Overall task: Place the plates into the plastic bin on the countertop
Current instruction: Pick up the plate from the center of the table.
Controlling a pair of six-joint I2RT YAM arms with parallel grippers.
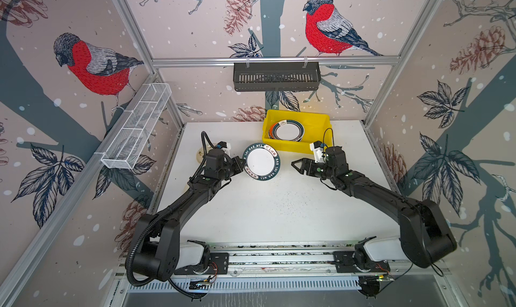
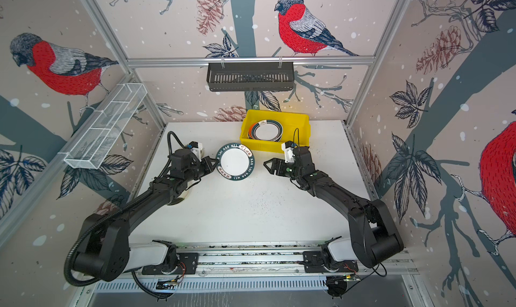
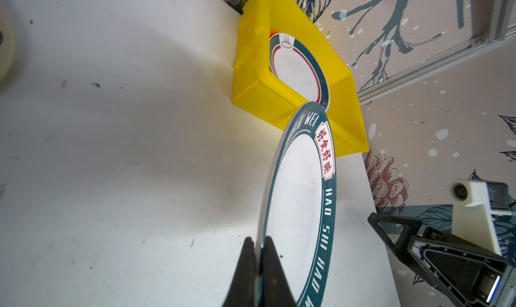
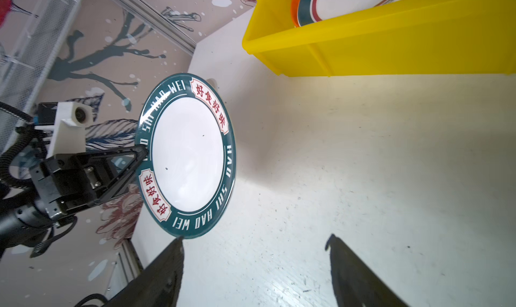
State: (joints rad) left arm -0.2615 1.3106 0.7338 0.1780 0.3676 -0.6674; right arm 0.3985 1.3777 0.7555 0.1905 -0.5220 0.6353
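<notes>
My left gripper [image 3: 259,240] is shut on the rim of a white plate [image 1: 261,162] with a dark green lettered rim, and holds it tilted above the countertop [image 1: 279,207]. The same plate [image 4: 190,154] faces my right gripper [image 4: 255,238], which stands open and empty a little to its right, apart from it. The yellow plastic bin [image 1: 296,147] sits at the back of the countertop. It holds a stack of plates [image 1: 287,131], a green-rimmed one on top and an orange edge [image 1: 270,132] below. A cream plate [image 1: 199,154] lies partly hidden behind my left wrist.
A dark slotted basket [image 1: 276,76] hangs on the back wall above the bin. A white wire-mesh basket [image 1: 139,124] hangs on the left wall. Aluminium rails [image 1: 279,252] edge the front, where both arm bases sit. Another plate edge [image 2: 180,199] shows under my left forearm.
</notes>
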